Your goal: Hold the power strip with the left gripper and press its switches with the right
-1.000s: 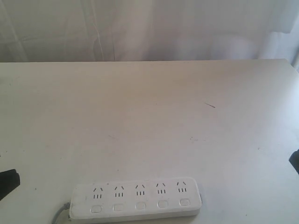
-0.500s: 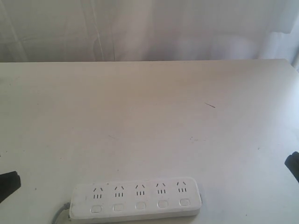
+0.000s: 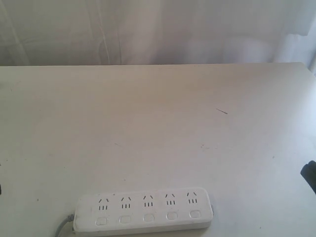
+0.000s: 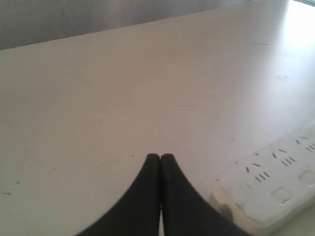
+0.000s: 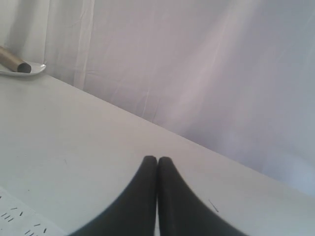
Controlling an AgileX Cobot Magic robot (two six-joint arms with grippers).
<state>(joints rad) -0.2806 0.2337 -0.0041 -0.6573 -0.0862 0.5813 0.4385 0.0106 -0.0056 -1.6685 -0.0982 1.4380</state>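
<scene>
Pwr strip [image 3: 143,210] on table [image 3: 158,123]; L gripper [image 4: 160,157], R gripper [image 5: 157,159] closed, empty

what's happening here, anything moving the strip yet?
Nothing is being handled yet. The power strip lies flat on the table, untouched. The left gripper is shut and empty, well above the table and off to the left of the strip. The right gripper is also shut and empty, off to the side, away from the switches.

One power strip [image 3: 143,210], five switches [image 3: 148,217]
</scene>
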